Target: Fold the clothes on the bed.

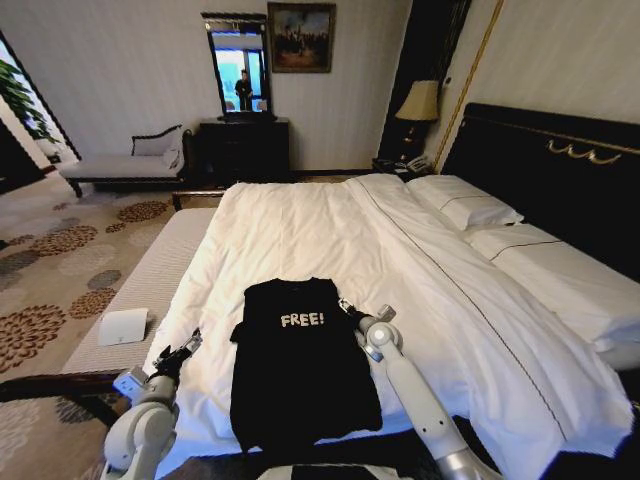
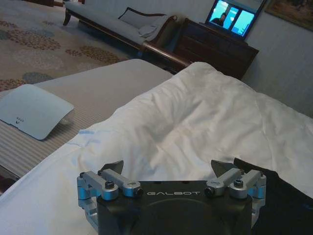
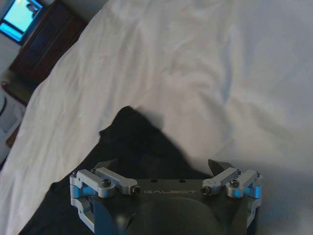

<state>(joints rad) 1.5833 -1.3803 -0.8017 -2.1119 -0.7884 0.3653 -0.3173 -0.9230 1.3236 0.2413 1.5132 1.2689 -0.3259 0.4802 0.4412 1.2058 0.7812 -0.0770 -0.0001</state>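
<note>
Flanking the T-shirt [image 1: 300, 370], which lies flat and face-up on the bed [image 1: 300, 230], both open, empty tools sit ready for its sleeves: left tool [image 1: 183, 351] off one side, right tool [image 1: 352, 312] at the other sleeve.

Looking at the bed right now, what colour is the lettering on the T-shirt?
White, on the black T-shirt; clearest in the head view.

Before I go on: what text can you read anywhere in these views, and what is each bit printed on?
"FREE!" in white, on the chest of the black T-shirt lying on the bed.
"GALBOT" on the body of the left gripper.
"GALBOT" on the body of the right gripper.
Small mark on the white sheet on the bench: too small to read.
</note>
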